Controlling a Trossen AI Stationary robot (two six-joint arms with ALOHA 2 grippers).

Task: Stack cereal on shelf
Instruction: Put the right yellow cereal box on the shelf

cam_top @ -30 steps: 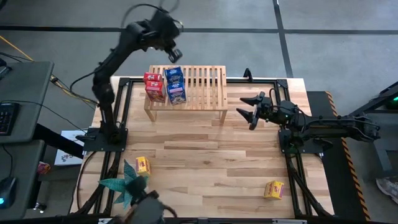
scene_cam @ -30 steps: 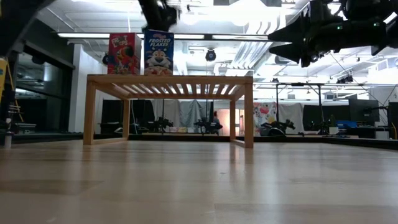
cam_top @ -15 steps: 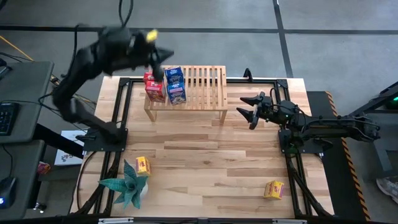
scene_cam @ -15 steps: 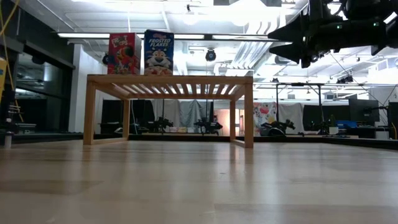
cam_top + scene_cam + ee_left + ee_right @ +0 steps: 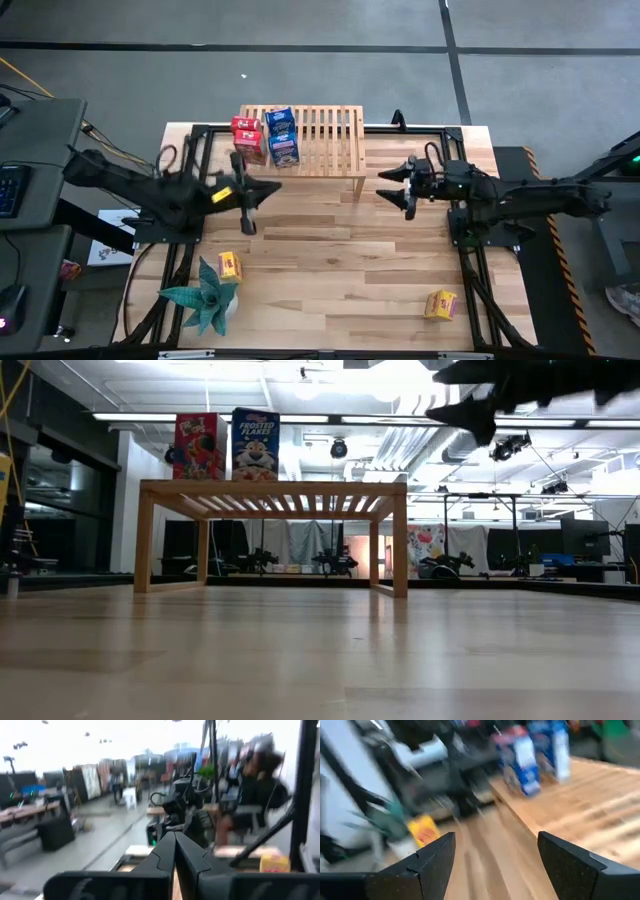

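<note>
On the shelf (image 5: 320, 140), four boxes stand at one end: two red (image 5: 246, 137), two blue (image 5: 282, 135). Two yellow boxes are left on the table, one beside the plant (image 5: 205, 292), one (image 5: 441, 304) well away from the shelf. The left gripper (image 5: 262, 190), fingers pressed together and empty, hangs just in front of the shelf. It should spread them before dropping squarely over the yellow box (image 5: 230, 265) by the plant. The right gripper (image 5: 392, 186), fingers wide, waits beside the shelf's bare end.

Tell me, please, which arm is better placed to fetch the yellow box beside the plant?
Probably the left: its claw hangs empty and shut nearer that yellow box, while the right claw sits open across the table.
</note>
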